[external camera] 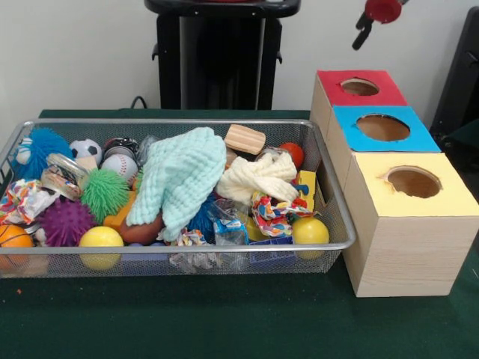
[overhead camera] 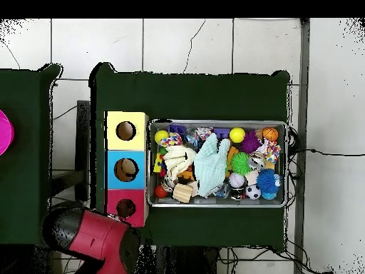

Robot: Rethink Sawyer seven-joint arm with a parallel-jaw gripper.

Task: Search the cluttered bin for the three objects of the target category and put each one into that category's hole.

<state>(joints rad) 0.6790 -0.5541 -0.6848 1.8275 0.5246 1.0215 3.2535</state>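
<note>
Wire bin [external camera: 329, 247]: a long silver mesh basket is seen at the left and centre of the front view, resting on the green table [external camera: 224, 321]; in the overhead view it lies at centre right [overhead camera: 217, 205]
Bin contents: a mint-green knitted cloth [external camera: 179, 176] is draped over the middle of the heap, with a cream cloth [external camera: 258, 178] just to its right and a wooden block [external camera: 245, 139] behind it; a green spiky ball [external camera: 105, 194], a purple spiky ball [external camera: 66, 221], a blue spiky ball [external camera: 41, 146], a yellow ball [external camera: 100, 239] and a knotted rope toy [external camera: 271, 213] are visible
Plush toys: none can be made out with certainty in either view
Boxes: three pale wooden boxes are lined up just right of the bin in the front view
Red hole [external camera: 360, 87]: found on the farthest box, upper right of the front view; in the overhead view it [overhead camera: 125, 207] is the lowest of the three, left of the bin
Blue hole [external camera: 383, 127]: middle box
Yellow hole [external camera: 413, 182]: nearest box
Arm [overhead camera: 96, 239]: a red and black segment occupies the lower left of the overhead view; a red and black part [external camera: 378, 15] is seen at the top right edge of the front view
Jaws: whether open or closed cannot be told
</note>
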